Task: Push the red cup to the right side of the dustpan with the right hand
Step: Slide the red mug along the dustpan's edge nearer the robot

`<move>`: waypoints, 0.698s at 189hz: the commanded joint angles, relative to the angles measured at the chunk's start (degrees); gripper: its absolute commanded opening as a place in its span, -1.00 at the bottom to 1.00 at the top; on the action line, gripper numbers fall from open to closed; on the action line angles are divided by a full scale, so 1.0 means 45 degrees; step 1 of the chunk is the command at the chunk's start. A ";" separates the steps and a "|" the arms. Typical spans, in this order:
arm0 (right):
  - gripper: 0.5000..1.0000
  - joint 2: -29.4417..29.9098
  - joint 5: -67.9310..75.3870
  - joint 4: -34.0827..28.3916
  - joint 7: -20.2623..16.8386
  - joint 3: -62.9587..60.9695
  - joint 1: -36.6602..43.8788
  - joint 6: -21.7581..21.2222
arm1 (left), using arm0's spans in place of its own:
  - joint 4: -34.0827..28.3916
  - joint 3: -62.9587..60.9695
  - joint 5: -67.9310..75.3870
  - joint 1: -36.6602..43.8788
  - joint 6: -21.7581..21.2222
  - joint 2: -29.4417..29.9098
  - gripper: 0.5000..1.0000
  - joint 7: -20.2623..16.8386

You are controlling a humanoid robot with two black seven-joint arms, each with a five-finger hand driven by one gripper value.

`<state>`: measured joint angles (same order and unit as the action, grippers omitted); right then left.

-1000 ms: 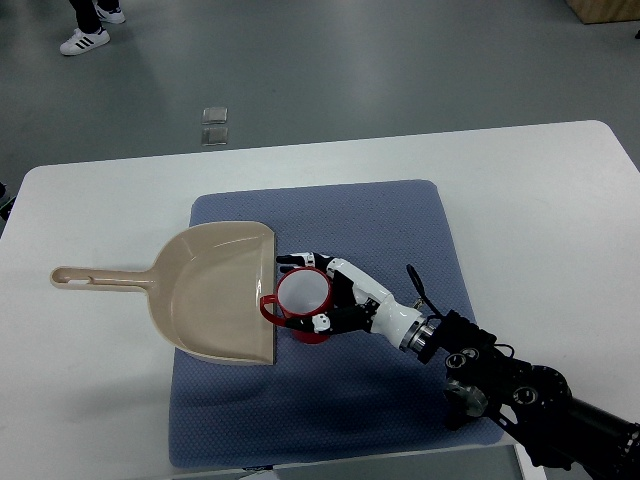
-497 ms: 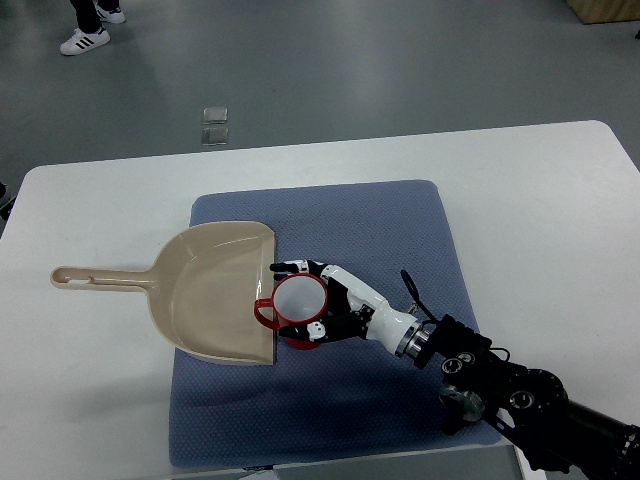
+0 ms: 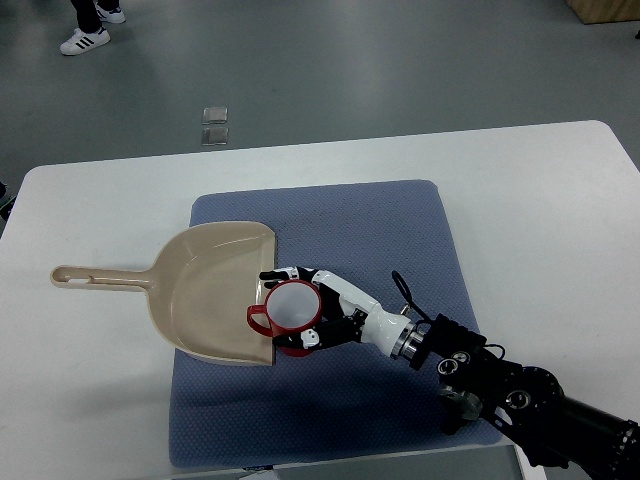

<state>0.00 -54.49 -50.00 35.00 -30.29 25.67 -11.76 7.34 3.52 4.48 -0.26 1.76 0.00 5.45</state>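
Red cup [image 3: 288, 310] seemingly cradled within right hand's fingers [image 3: 300, 337].

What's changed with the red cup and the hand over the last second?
The right hand, cupped around the red cup, carried it leftward; the cup's handle and rim now overlap the dustpan's open edge. The dustpan and blue mat stayed put.

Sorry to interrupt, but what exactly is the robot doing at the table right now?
The right hand, reaching in from the lower right, has its fingers wrapped around a red cup on the blue mat. The cup sits at the open right edge of the beige dustpan, its handle overlapping the pan's lip. No left arm is visible.
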 commanded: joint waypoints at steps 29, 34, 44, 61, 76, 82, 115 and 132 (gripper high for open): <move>0.67 -0.0001 0.0078 0.0037 0.0000 -0.0104 0.0175 -0.0004 | -0.0011 0.0000 0.0000 0.0000 0.0000 0.0000 1.00 0.0000; 0.67 -0.0001 0.0098 0.0037 0.0000 -0.0104 0.0194 -0.0023 | 0.0009 0.0000 0.0000 0.0000 0.0000 0.0000 1.00 0.0000; 0.67 -0.0001 0.0098 0.0018 0.0000 -0.0104 0.0214 -0.0063 | -0.0011 0.0000 0.0000 0.0000 0.0000 0.0000 1.00 0.0000; 0.67 -0.0001 0.0117 -0.0021 0.0000 -0.0123 0.0253 -0.0082 | -0.0011 0.0000 0.0000 0.0000 0.0000 0.0000 1.00 0.0000; 0.67 -0.0001 0.0117 -0.0119 0.0000 -0.0377 0.0253 -0.0121 | 0.0008 0.0000 0.0000 0.0000 0.0000 0.0000 1.00 0.0000; 0.67 -0.0001 0.0117 -0.0158 0.0000 -0.0416 0.0272 -0.0121 | 0.0009 0.0000 0.0000 0.0000 0.0000 0.0000 1.00 0.0000; 0.67 -0.0001 0.0117 -0.0256 0.0000 -0.0690 0.0448 -0.0121 | 0.0008 0.0000 0.0000 0.0000 0.0000 0.0000 1.00 0.0000; 0.67 -0.0059 0.0156 -0.0256 0.0000 -0.0768 0.0468 -0.0121 | 0.0009 0.0000 0.0000 0.0000 0.0000 0.0000 1.00 0.0000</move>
<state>0.00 -53.96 -51.12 35.00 -33.27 27.52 -12.30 7.35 3.52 4.48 -0.26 1.76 0.00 5.45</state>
